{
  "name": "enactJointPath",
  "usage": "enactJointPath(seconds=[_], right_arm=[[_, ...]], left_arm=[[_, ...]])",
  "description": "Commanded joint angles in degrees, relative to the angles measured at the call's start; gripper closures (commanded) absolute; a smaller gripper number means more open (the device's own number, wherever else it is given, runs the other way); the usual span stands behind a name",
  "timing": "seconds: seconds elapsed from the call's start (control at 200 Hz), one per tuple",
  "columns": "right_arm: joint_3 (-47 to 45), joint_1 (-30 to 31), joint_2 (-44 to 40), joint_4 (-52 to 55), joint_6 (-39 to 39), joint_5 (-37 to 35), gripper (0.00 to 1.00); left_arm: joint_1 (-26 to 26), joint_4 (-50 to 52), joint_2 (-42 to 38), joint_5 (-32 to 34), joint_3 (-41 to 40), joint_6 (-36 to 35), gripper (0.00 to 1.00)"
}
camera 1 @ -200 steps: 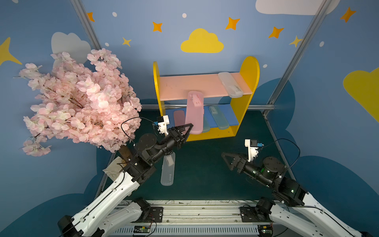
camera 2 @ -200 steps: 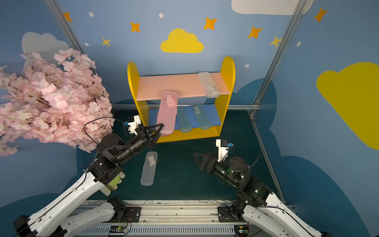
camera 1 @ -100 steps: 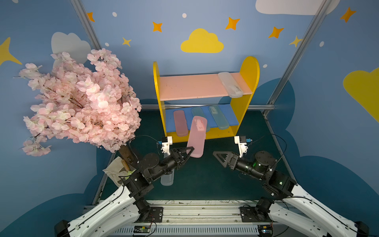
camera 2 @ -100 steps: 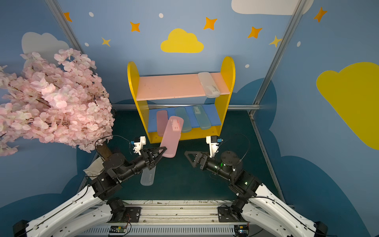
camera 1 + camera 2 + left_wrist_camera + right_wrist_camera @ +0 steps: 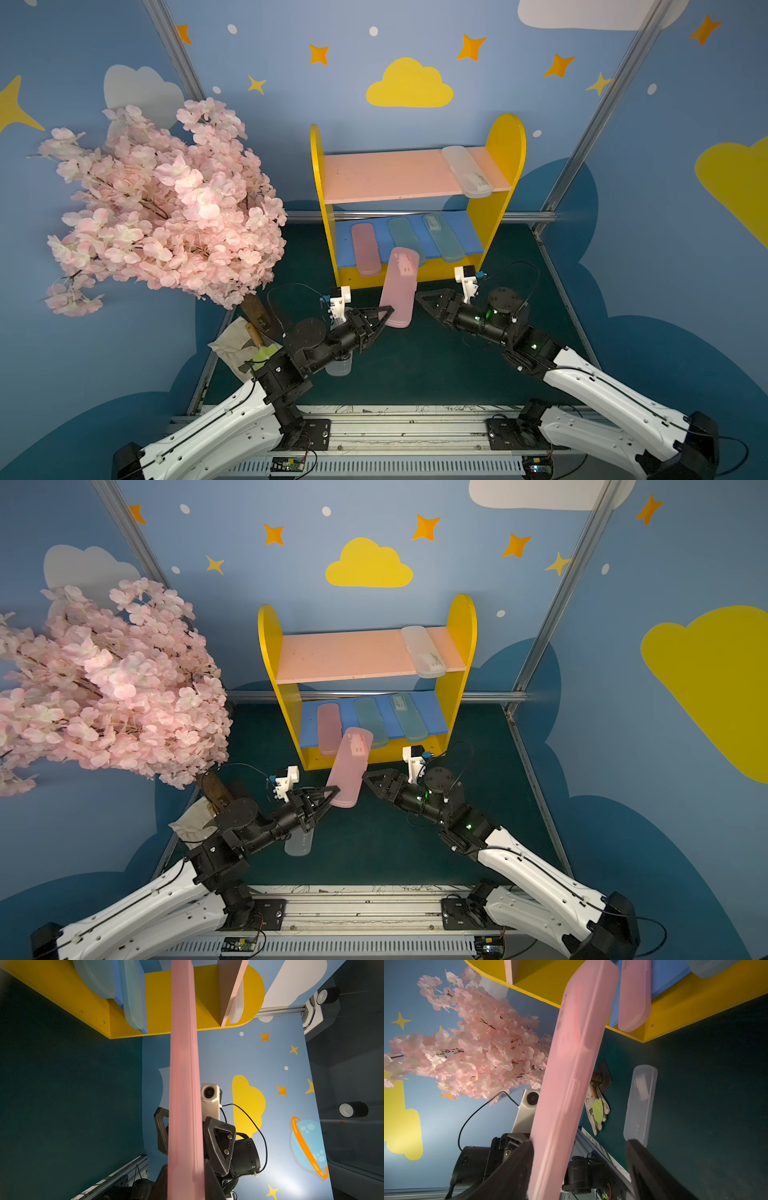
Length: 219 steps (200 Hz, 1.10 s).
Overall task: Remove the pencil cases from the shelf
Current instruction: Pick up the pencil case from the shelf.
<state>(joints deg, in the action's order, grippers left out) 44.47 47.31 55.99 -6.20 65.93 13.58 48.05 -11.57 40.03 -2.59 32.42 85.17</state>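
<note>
1. Far to the left stands a pink blossom tree (image 5: 158, 203), its branches spreading over the corner of the green mat (image 5: 415, 365).
2. At the foot of its trunk lies a white glove (image 5: 232, 345) with a green-bladed trowel (image 5: 262, 353) on top of it.
3. Next comes a clear case (image 5: 640, 1103), flat on the mat and off the shelf. The left arm partly hides it in both top views.
4. The left gripper (image 5: 385, 318) is clamped on the lower end of the held pink case (image 5: 400, 286). This case hangs above the mat in front of the shelf, tilted, with its free end toward the lower board. The left wrist view shows it edge-on, rising from between the jaws.
5. Just right of that case is the right gripper (image 5: 420, 300), its jaws spread wide and gripping nothing. In the right wrist view the case passes between them, close against one finger (image 5: 517, 1159), with a clear gap to the other.
6. Behind both arms the shelf (image 5: 505, 137) stands against the back wall.
   - On its blue lower board lie, left to right, a shelved pink case (image 5: 365, 249), a left teal case (image 5: 403, 232) and a right teal case (image 5: 442, 243), all running front to back.
   - On the pink upper board, at its right end, a frosted case (image 5: 467, 171) lies at an angle, its near end over the front edge.
</note>
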Motion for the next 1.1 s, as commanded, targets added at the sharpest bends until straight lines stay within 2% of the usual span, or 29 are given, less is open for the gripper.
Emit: enactJointPath(seconds=[0.0,0.365,0.571,0.736,0.811,0.851,0.911,0.971,1.091], right_arm=[[3.1,-0.4,1.6,-4.2,2.7,2.3,0.27],[3.8,-1.3,7.1,-11.5,6.6,4.8,0.43],[5.2,-2.0,9.1,-13.9,7.9,6.3,0.58],[5.6,-2.3,9.8,-14.3,9.0,7.4,0.77],[5.5,-2.3,9.9,-14.3,9.3,7.7,0.82],[5.4,-2.4,9.9,-14.3,9.4,7.8,0.85],[5.1,-2.5,9.8,-14.2,9.6,8.0,0.87],[4.9,-2.5,9.7,-14.2,9.7,8.0,0.89],[3.8,-2.7,8.9,-13.9,9.4,7.7,0.9]], left_arm=[[0.2,-3.8,-0.4,0.2,0.0,-0.1,0.97],[0.3,-5.3,0.4,-0.8,0.2,-0.2,0.97],[0.4,-6.2,1.4,-1.5,0.3,0.0,0.97],[0.5,-5.6,1.2,-1.3,0.1,-0.2,0.97],[0.5,-5.0,1.2,-0.9,0.1,-0.2,0.97],[0.4,-4.7,1.2,-0.8,0.1,-0.2,0.94],[0.5,-3.9,1.0,-0.3,0.2,-0.1,0.83],[0.5,-2.6,0.6,0.5,0.1,-0.3,0.78],[0.5,2.4,-1.3,3.3,0.5,-1.2,0.55]])
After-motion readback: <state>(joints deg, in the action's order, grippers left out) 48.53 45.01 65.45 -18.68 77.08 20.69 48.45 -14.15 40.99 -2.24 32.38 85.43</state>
